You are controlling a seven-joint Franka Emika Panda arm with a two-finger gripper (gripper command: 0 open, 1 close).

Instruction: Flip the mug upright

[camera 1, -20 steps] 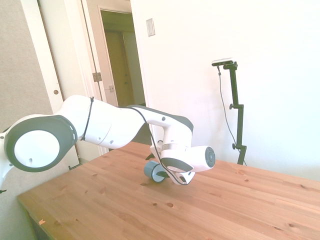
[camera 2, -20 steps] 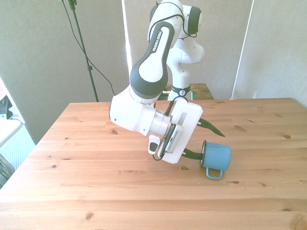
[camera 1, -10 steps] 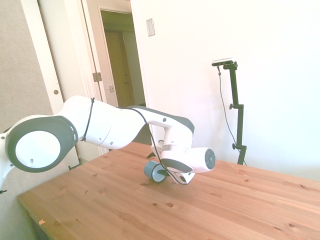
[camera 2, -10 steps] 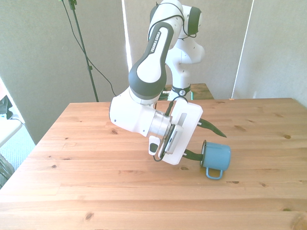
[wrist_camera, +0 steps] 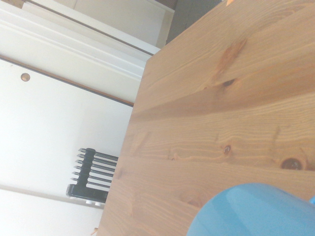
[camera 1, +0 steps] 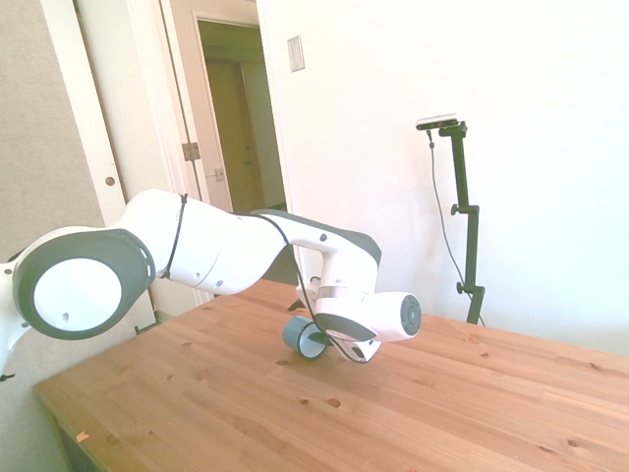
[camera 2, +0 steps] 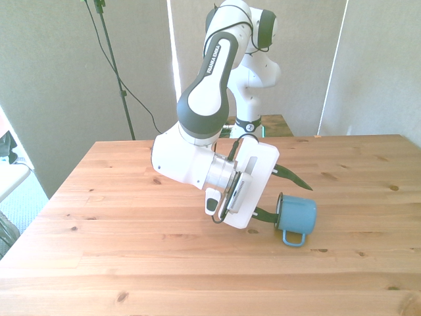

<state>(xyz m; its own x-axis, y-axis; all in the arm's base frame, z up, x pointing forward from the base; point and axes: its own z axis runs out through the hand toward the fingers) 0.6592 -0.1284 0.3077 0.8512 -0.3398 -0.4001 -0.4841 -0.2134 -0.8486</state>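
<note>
The blue mug (camera 2: 297, 217) lies on its side on the wooden table (camera 2: 131, 250), toward the front view's right. Its dark-rimmed mouth faces my gripper and its loop handle (camera 2: 294, 238) points at the table's near edge. My gripper (camera 2: 289, 199) is open, low over the table. Its lower finger (camera 2: 265, 212) reaches to the mug's mouth, and its upper finger (camera 2: 288, 174) stands clear above the mug's wall. In the side view the mug (camera 1: 300, 337) shows its white inside beside my wrist. Close up in the wrist view, the mug (wrist_camera: 251, 211) is a blue curve.
The table's edge (wrist_camera: 133, 128) runs close by in the wrist view, with a white wall and a small dark rack (wrist_camera: 91, 174) beyond it. An open doorway (camera 1: 236, 118) stands behind the table in the side view.
The wrist has shifted a few pixels lower and toward the mug. The mug has not moved and the fingers stay spread.
</note>
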